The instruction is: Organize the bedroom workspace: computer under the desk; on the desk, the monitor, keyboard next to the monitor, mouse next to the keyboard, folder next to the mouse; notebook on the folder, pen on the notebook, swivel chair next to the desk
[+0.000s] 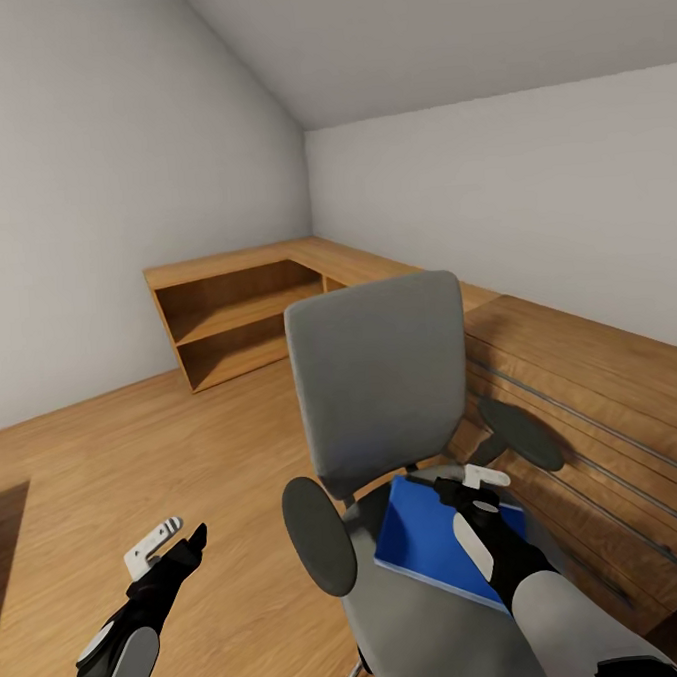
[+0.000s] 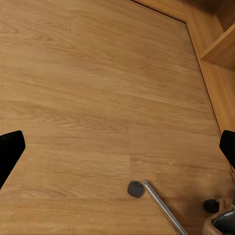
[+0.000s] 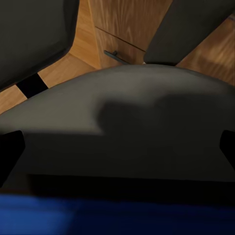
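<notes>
Right gripper (image 1: 485, 482) over the folder (image 1: 423, 539) on the swivel chair (image 1: 381, 376) seat.
Jaws wide, both grippers empty; a shallow grasp at the folder's edge could let it slip off the seat.

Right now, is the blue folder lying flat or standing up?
Lying flat. The folder rests on the swivel chair seat, with the right gripper just above it.

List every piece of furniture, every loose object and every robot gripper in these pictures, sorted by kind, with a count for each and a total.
Swivel chair: 1
Wooden shelf unit: 1
Wooden drawer chest: 1
Folder, blue, on the chair seat: 1
Grippers, left gripper and right gripper: 2
Total: 6
</notes>
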